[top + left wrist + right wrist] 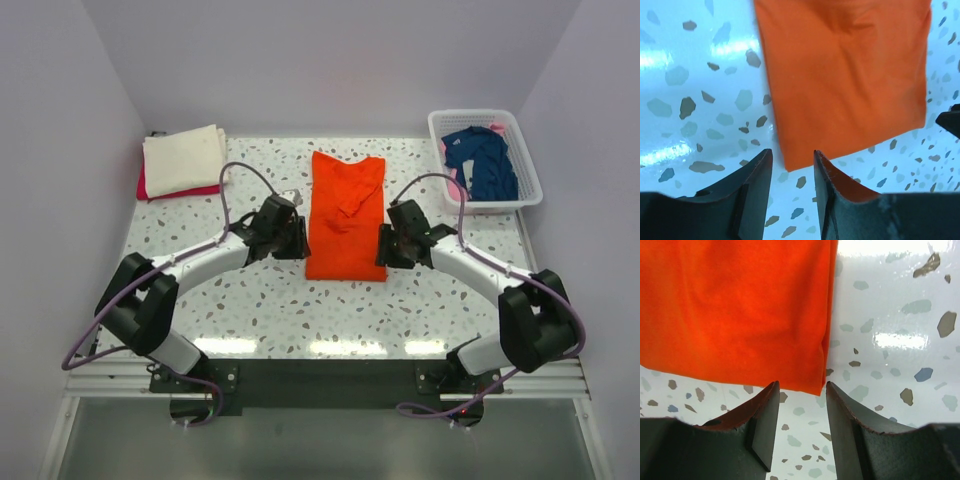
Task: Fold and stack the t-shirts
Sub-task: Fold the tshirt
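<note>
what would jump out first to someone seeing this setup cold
The bright orange t-shirt, folded into a long strip, lies in the middle of the speckled table and dominates the view. The left tool and right tool sit open, flanking its near end. Next come a cream t-shirt on a red t-shirt far left, and a navy t-shirt in the white basket far right.

Bright orange t-shirt (345,215) on white table (260,300) speckled grey-brown, cream t-shirt (183,160) over red t-shirt (142,186), navy t-shirt (485,160) in white lattice basket (480,114).
</note>
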